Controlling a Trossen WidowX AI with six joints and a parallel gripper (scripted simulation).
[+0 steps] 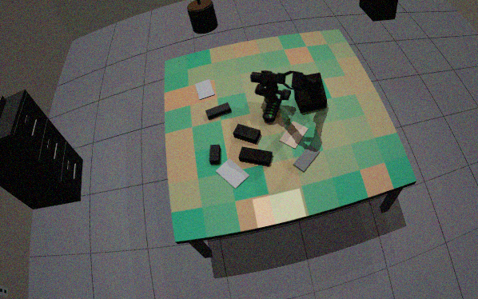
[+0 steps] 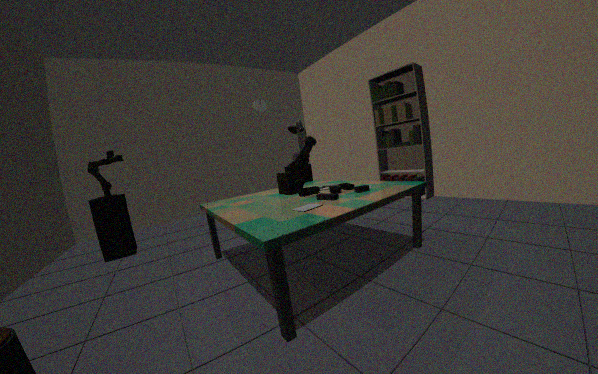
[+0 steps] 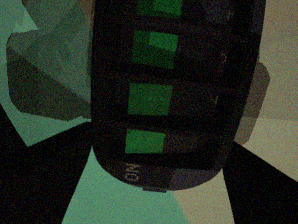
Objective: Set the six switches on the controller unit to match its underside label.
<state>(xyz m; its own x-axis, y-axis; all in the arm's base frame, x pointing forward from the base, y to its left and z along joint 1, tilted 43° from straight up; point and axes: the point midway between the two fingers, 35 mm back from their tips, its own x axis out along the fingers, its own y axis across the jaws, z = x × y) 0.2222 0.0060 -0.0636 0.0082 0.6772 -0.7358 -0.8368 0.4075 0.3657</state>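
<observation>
Top view: ctrl unit (image 1: 272,109) (image 2: 309,191) (image 3: 195,95) is on my counter (image 1: 349,108) (image 2: 267,225) (image 3: 272,132), ctr, approx 8 o'clock of the arm's dark base (image 1: 313,101) (image 2: 287,184). Claw (image 1: 270,107) (image 2: 308,190) (image 3: 160,139) is clamped on the unit's sides, w/ green rockers facing my wrist cam. From it: slim dark module (image 1: 218,110) (image 2: 327,196) at 9; small block (image 1: 214,154) (image 2: 362,188) approx 8; nearest blk module (image 1: 247,133) (image 2: 334,189) btwn 7 & 8; long blk module (image 1: 255,156) (image 2: 347,186) approx 7. Pinkish card (image 1: 294,134) near 4–5, grey card (image 1: 306,160) approx 5.
</observation>
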